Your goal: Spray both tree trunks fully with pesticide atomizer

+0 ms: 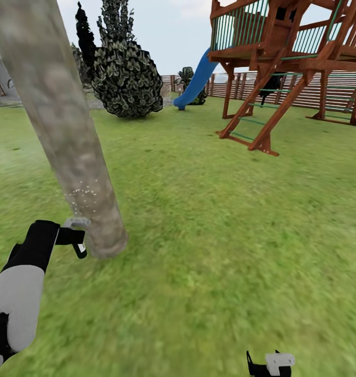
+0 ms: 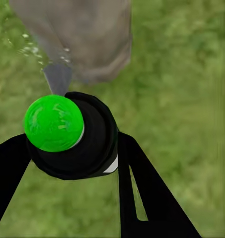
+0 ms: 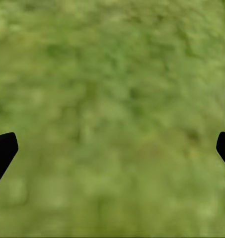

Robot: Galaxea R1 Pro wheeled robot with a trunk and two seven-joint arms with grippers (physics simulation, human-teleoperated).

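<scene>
A: Listing by size, largest first. What covered the ground?

B: Lawn [image 1: 209, 220], blurry green grass, ran back to a brown slatted fence [image 1: 309, 94]. A wooden play tower [image 1: 293, 57] with a blue slide [image 1: 197, 79] stood at the far right.

A: Next item?

B: Tree trunk [image 1: 62, 131], thick, mottled grey-beige, leaning, its base set in the grass at the left of the head view. A dark round bush [image 1: 126, 78] stood well behind it.

A: Any marks on the trunk?

B: White specks of pesticide [image 1: 86, 196], a small patch low on the trunk, just above the left gripper.

A: The arms?

B: Left arm [image 1: 20, 293], white and black, reached toward the trunk base. Left gripper [image 1: 77, 236] sat just beside the trunk, low down. Right gripper [image 1: 269, 364] hung at the bottom edge of the head view, over bare grass.

A: State of each?

B: Left one was pinching the spray bottle [image 2: 75, 136], black fingers [image 2: 142, 193] on either side of it. Right one was spread wide, its tips at opposite edges of its wrist view, nothing between them.

A: Smallest entry?

B: Spray bottle: black body, bright green cap [image 2: 53, 123], grey nozzle aimed at the trunk base, near but apart from it.
</scene>
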